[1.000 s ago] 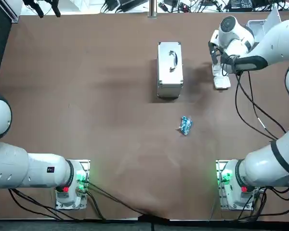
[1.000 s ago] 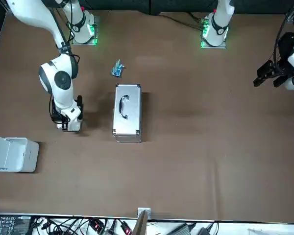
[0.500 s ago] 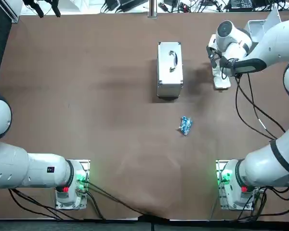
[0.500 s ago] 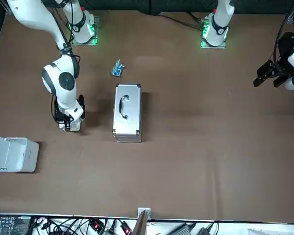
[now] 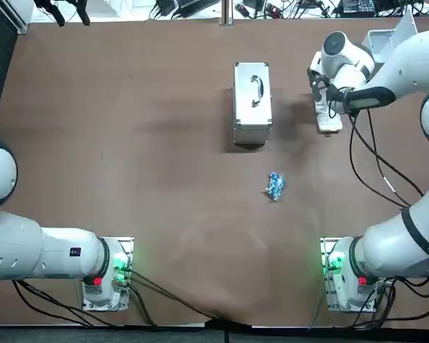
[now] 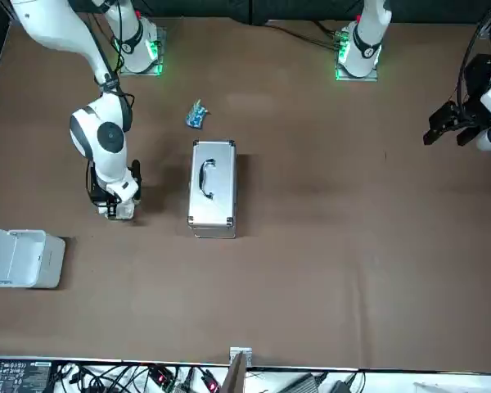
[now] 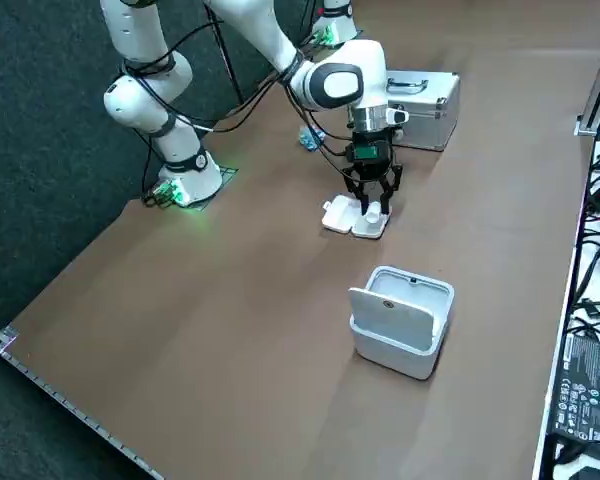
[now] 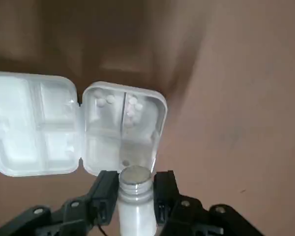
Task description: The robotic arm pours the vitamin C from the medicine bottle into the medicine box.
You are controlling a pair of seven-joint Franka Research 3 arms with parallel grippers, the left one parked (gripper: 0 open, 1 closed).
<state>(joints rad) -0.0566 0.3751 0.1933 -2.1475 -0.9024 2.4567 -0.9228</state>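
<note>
Top view: right pincer point(image 5: 327, 107) sits low over the far right part of the brown worktop point(image 5: 129, 143), right above the white translucent plastic medicine box point(image 5: 329, 123). A silver metal case with a handle point(image 5: 252, 102) stands beside it towards the middle, and a small blue packet point(image 5: 275, 186) lies nearer the bases.

Front view: pincer point(image 6: 113, 201) points down at the medicine box point(image 6: 119, 210). A white open-lidded bin point(image 6: 20, 256) stands apart near the table edge.

Right side view: pincer point(image 7: 373, 200) is just over the medicine box point(image 7: 352, 220), lid flipped open flat. The bin point(image 7: 400, 320) is nearer the camera.

Right wrist view: pincer point(image 8: 135, 189) pinches a small clear medicine bottle point(image 8: 135, 206), with black fingers point(image 8: 107, 189) pressed on both sides of its neck. The bottle's mouth faces the open medicine box point(image 8: 120, 128). Small white tablets point(image 8: 132, 105) lie in the two compartments farthest from the bottle.
</note>
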